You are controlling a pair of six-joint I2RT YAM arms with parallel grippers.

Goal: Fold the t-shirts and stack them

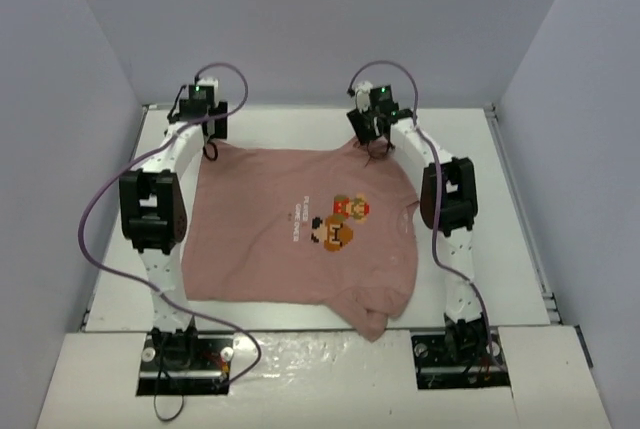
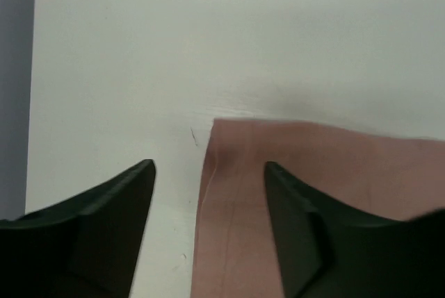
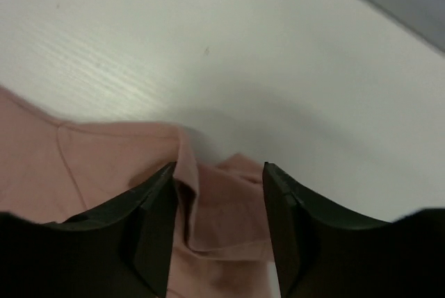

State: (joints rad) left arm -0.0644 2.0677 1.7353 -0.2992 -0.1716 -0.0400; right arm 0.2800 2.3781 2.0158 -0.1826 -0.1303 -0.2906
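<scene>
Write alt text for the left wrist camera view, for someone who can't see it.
The open left gripper straddles a corner of the pink t-shirt lying flat on the white table: one dark finger over bare table, the other over the cloth.

bare table (image 1: 290,124) strip beyond far edge of t-shirt (image 1: 260,239), walls (image 1: 300,19) close on left, right, back

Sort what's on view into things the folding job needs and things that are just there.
Belongs to the job:
- dusty-pink t-shirt with a pixel-art print, spread out
- left gripper, open over the shirt's far-left corner
- right gripper, open astride a bunched fold at its far-right end

Just there:
- white table
- purple cables
- grey walls
</scene>
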